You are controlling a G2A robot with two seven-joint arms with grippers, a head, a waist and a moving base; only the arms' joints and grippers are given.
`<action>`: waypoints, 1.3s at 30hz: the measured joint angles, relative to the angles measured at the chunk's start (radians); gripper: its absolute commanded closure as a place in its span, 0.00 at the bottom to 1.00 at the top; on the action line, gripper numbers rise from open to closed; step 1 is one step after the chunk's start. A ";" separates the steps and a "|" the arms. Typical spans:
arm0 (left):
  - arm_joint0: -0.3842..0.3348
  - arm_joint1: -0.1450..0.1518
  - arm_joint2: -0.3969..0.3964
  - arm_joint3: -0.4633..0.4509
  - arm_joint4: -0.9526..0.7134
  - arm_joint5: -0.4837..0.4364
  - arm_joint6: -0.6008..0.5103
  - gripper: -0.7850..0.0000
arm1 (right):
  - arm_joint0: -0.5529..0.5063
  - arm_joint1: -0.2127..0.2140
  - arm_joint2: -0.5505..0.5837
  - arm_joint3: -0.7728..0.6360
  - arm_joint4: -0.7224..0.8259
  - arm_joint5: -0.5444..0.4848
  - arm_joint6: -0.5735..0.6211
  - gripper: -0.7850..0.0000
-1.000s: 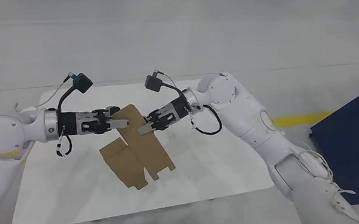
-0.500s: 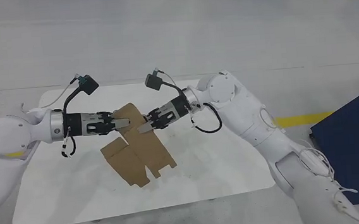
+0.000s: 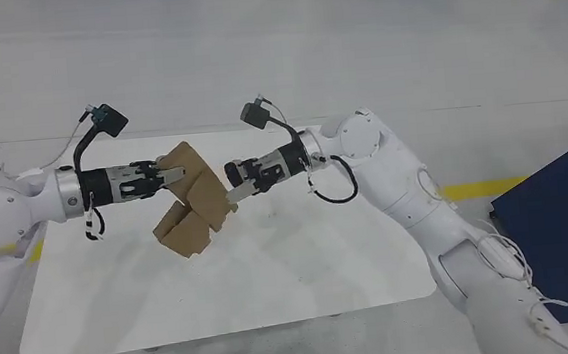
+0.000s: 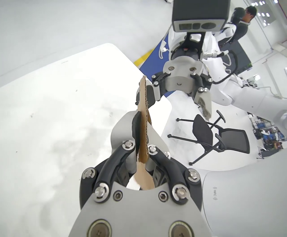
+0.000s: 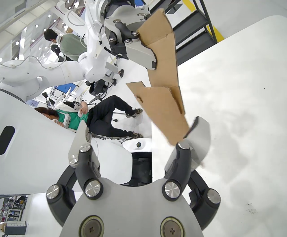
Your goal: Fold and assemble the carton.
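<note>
Above the one white rounded table (image 3: 272, 278) is one brown corrugated carton (image 3: 193, 199), half folded. The left gripper (image 3: 176, 173) clamps its panel; the right gripper (image 3: 232, 179) is spread wide, one finger touching its edge.

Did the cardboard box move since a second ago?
Yes. The carton, held by the left gripper, has folded up and shifted toward the far left corner of the table.

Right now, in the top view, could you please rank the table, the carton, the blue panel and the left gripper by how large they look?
Largest to smallest:
1. table
2. blue panel, though the picture's edge cuts it off
3. carton
4. left gripper, shut on the carton's upper flap
</note>
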 measured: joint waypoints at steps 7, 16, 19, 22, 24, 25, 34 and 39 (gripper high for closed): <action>0.012 -0.001 0.009 -0.025 0.016 0.011 0.013 1.00 | 0.009 -0.014 -0.032 -0.003 -0.081 0.021 -0.060 0.00; 0.037 0.004 -0.029 -0.051 0.001 0.019 0.040 1.00 | 0.036 -0.025 -0.021 0.048 -0.019 0.020 -0.066 0.00; 0.037 0.004 -0.031 -0.057 -0.016 0.036 0.045 1.00 | 0.038 -0.030 -0.032 0.048 -0.039 0.024 -0.072 0.00; 0.027 0.000 -0.013 -0.060 -0.006 0.049 0.048 1.00 | 0.044 -0.037 -0.048 0.049 -0.069 0.035 -0.092 0.00; 0.017 -0.003 -0.004 -0.053 -0.003 0.065 0.063 1.00 | 0.046 -0.041 -0.057 0.049 -0.072 0.038 -0.087 0.00; 0.010 -0.006 0.000 -0.046 -0.006 0.083 0.080 1.00 | 0.048 -0.043 -0.061 0.049 -0.069 0.036 -0.079 0.00; -0.053 -0.031 0.056 0.004 0.035 0.258 0.241 1.00 | 0.043 -0.045 -0.058 0.049 -0.041 0.022 -0.034 0.00; -0.078 -0.046 0.116 0.016 0.096 0.294 0.281 1.00 | 0.041 -0.048 -0.057 0.046 -0.041 0.027 -0.033 0.00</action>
